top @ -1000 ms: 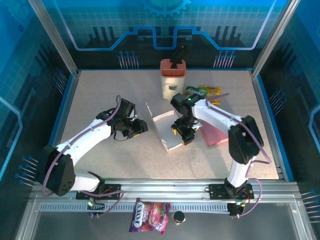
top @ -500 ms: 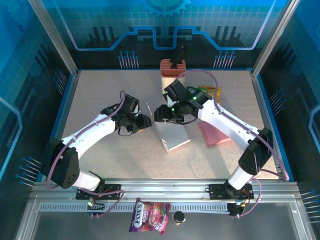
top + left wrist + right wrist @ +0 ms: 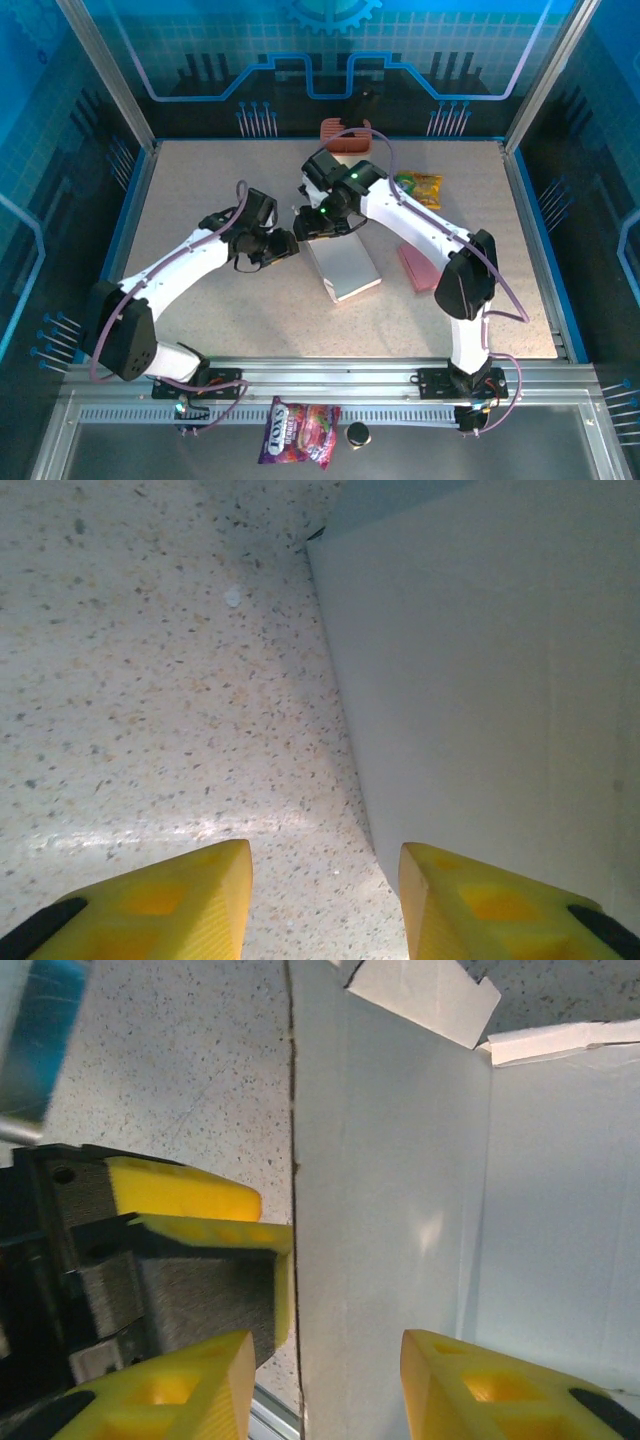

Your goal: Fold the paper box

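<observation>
**Both grippers are at the paper box's left wall**

Top view: the right gripper (image 3: 305, 222) has swung from the near side of the paper box (image 3: 345, 268), mid-table, to its far-left corner; the left gripper (image 3: 292, 246) has stayed beside the same wall.
Left wrist view: the left gripper's jaws are parted over bare table (image 3: 150, 680), holding nothing, with the left wall (image 3: 480, 680) just beside the right finger.
Right wrist view: the right gripper's jaws straddle that wall's edge, narrowing but not yet clamped, while the left gripper's pads (image 3: 200, 1195) brace it from outside.
The wall looks ready to be pinched and folded.
</observation>
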Tool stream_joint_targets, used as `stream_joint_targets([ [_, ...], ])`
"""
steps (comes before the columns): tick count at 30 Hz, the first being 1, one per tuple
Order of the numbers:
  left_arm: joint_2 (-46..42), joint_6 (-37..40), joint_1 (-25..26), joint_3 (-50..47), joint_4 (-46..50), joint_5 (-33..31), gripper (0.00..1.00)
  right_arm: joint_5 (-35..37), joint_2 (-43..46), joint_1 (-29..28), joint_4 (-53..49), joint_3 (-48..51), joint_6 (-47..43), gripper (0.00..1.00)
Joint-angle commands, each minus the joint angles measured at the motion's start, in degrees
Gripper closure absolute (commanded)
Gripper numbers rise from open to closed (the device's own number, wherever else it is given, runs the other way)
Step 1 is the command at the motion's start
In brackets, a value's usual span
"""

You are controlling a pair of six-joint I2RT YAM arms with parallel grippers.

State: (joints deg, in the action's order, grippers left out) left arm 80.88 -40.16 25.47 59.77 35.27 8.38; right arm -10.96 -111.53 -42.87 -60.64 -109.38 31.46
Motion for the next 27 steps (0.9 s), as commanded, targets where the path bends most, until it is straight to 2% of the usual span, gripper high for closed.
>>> stream_joint_targets([
  [1,-4.3,1.7,0.3,0.0,4.6,-2.7,0.56,0.8,-1.7,-1.6,-1.9,-2.3,0.8,0.61],
  [6,-8.8,3.3,0.3,-0.4,8.2,-4.1,0.56,4.0,-2.3,-2.5,1.0,-1.5,8.1,0.72],
  [8,-10.6,4.1,0.3,-0.2,10.0,-4.5,0.56,6.3,-1.0,-2.8,3.4,-0.1,12.3,0.80],
  [11,-13.7,5.0,0.3,0.0,12.4,-4.8,0.56,10.3,1.5,-2.9,6.9,2.9,20.4,1.00],
  [15,-18.3,6.1,0.3,0.5,16.3,-5.0,0.56,17.8,4.5,-3.1,7.0,4.2,32.0,1.00],
  [17,-20.4,6.7,0.4,0.8,18.4,-4.7,0.56,22.9,6.4,-3.3,5.5,5.0,40.5,1.00],
  [21,-24.0,8.0,0.3,1.5,22.4,-3.5,0.56,33.7,10.0,-4.4,1.8,7.7,63.2,1.00],
  [24,-26.1,8.5,0.4,1.7,24.6,-2.3,0.56,36.2,9.4,-4.5,-4.9,5.8,81.1,1.00],
  [27,-27.4,9.3,0.4,1.4,25.9,-0.8,0.56,36.8,6.4,-3.9,-9.7,1.2,91.7,1.00],
])
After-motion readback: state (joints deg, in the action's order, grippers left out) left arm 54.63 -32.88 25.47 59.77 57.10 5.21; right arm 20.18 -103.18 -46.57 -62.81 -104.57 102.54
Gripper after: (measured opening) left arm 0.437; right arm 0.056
